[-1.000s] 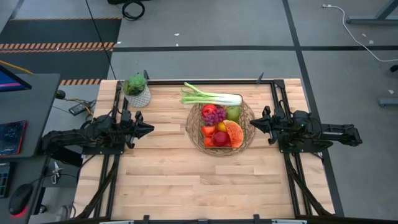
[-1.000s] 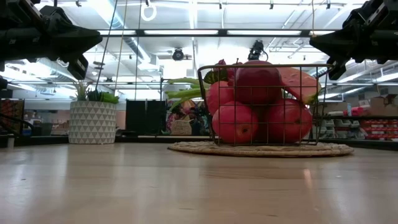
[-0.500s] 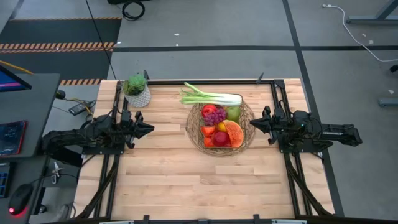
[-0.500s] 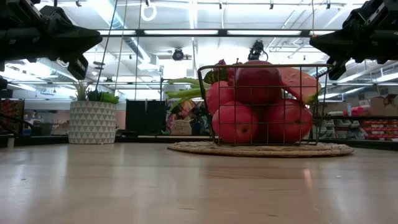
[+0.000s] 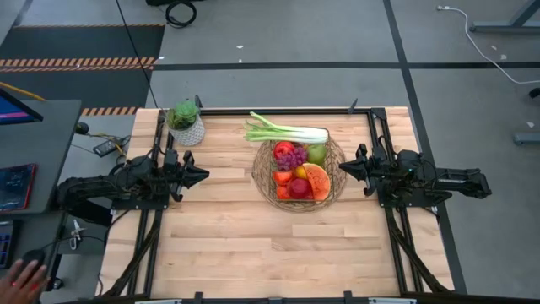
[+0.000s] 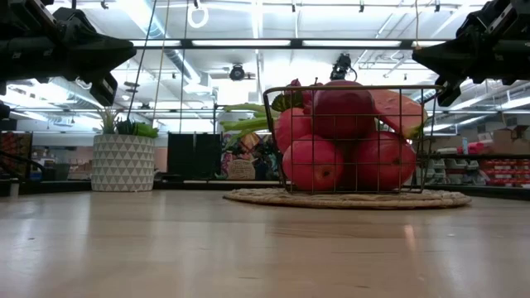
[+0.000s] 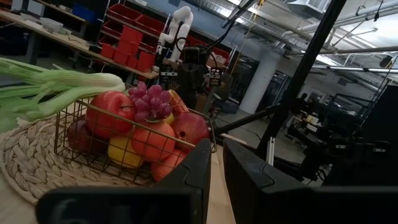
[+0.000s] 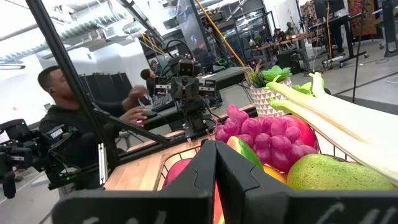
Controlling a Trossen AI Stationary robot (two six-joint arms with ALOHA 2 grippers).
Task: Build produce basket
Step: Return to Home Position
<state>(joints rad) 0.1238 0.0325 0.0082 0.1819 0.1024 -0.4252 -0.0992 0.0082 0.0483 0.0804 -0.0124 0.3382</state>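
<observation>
The wire basket (image 5: 262,182) stands on a round braided mat (image 6: 348,199) at the table's middle, toward the right. It holds red apples (image 6: 313,163), purple grapes (image 5: 291,156), a green pear (image 5: 316,153), a watermelon slice (image 5: 318,181) and orange and yellow fruit. The long green-white leek (image 5: 287,131) lies across the basket's far rim. My left gripper (image 5: 205,176) hovers shut left of the basket and points at it. My right gripper (image 5: 342,169) hovers shut just off the basket's right rim. Both are above the tabletop and touch nothing.
A small green plant in a white patterned pot (image 5: 186,123) stands at the far left corner of the table. Bare wood lies along the near half (image 5: 278,245). A person (image 8: 62,124) sits beyond the left side, and a hand (image 5: 21,274) shows off the table's near-left corner.
Both arms and the produce have kept still. A person's hand has come into the high view off the table's near-left corner.
</observation>
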